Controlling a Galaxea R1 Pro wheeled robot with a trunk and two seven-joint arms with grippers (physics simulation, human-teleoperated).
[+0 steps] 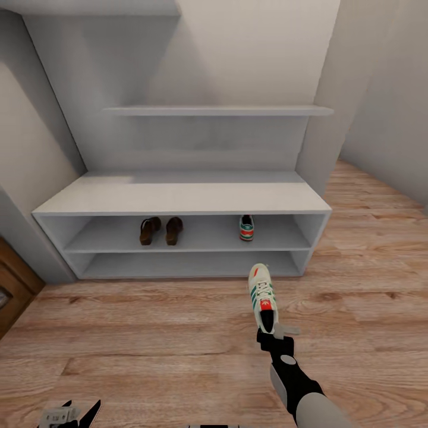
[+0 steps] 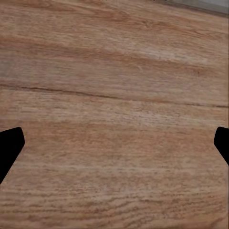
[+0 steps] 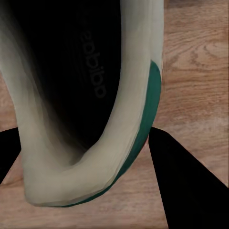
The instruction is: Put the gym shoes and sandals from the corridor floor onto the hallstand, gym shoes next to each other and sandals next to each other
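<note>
My right gripper is shut on the heel of a cream-white gym shoe with green stripes, held above the wood floor in front of the hallstand, toe toward it. In the right wrist view the shoe's dark inside and heel rim sit between my fingers. The other gym shoe stands on the upper open shelf toward the right. Both dark brown sandals stand side by side on the same shelf, left of middle. My left gripper is open over bare floor, low at the head view's left corner.
A brown wooden piece stands at the left beside the hallstand. A grey wall closes the right side. The bench top and lower shelf are bare. Open floor spreads between me and the rack.
</note>
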